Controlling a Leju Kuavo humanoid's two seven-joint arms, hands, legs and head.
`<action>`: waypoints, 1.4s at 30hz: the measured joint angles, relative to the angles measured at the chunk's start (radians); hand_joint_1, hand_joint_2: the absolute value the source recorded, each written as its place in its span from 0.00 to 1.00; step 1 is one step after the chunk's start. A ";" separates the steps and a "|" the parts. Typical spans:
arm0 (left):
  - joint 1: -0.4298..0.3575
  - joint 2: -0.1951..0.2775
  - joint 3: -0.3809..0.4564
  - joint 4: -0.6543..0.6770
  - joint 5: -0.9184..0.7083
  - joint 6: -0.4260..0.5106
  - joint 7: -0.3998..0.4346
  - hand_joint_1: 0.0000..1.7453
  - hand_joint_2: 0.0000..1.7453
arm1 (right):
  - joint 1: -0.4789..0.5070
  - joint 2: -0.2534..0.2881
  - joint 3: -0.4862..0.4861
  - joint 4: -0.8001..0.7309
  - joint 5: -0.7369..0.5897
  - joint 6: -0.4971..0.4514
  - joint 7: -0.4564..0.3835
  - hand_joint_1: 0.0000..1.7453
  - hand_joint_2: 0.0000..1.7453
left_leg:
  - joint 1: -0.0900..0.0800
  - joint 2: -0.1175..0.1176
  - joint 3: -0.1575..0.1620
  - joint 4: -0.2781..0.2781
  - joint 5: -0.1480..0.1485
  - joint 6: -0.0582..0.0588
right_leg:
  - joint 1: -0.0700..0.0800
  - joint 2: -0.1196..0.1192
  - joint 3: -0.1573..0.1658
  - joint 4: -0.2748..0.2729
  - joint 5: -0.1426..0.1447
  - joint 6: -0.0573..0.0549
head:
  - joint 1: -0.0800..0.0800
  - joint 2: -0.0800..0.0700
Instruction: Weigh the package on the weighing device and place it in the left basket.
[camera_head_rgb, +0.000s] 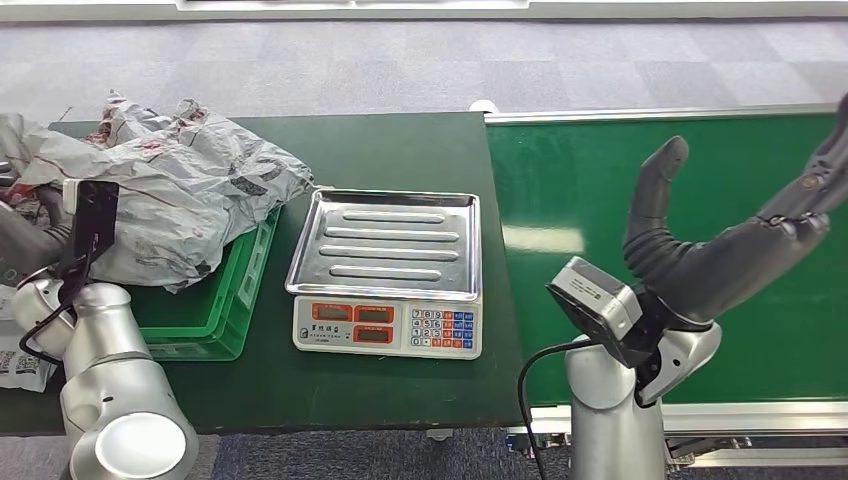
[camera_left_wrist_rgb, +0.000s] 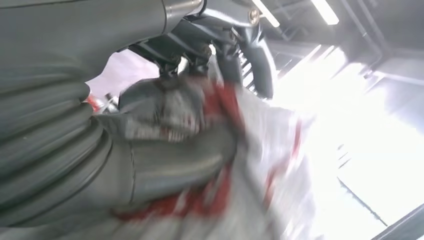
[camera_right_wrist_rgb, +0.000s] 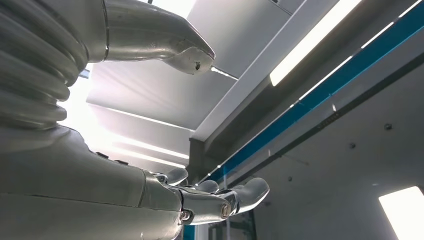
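Lying on the basket (camera_head_rgb: 215, 330) at the table's left edge, the bag (camera_head_rgb: 170, 190) looks soft, light and crinkly; grab a bunched fold. Left hand (camera_left_wrist_rgb: 165, 150) is open against it. Right hand (camera_head_rgb: 735, 235) is spread, holding nothing. The scale (camera_head_rgb: 385, 270) pan is bare.

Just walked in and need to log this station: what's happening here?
The robot is sorting packages. Its left hand is open against a crumpled grey-and-red package at the pile in the green basket. The scale holds nothing on its tray. The right hand hangs open, palm up, over the green conveyor belt.
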 joint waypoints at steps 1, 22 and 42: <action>-0.001 0.000 0.006 0.010 -0.008 0.000 0.015 0.00 0.00 | 0.001 0.000 0.001 -0.001 0.007 0.000 0.004 0.00 1.00 | 0.000 0.000 0.000 0.000 0.000 0.000 | 0.000 0.000 0.000 0.000 0.000 0.000 | 0.000 0.000; 0.209 -0.001 -0.427 -0.285 1.200 -0.123 -0.206 0.00 1.00 | 0.009 0.000 0.014 0.008 -0.288 0.000 -0.147 0.00 1.00 | 0.000 -0.006 -0.002 0.000 -0.001 0.000 | 0.000 -0.005 0.000 0.000 -0.002 0.002 | 0.000 0.000; 0.578 -0.075 -1.190 -0.648 1.381 -0.557 -0.140 0.00 1.00 | 0.163 -0.060 0.242 0.079 -0.801 0.180 -0.284 0.00 1.00 | -0.003 -0.005 -0.002 0.001 -0.004 0.005 | -0.003 -0.005 0.000 -0.001 -0.003 0.004 | 0.000 0.000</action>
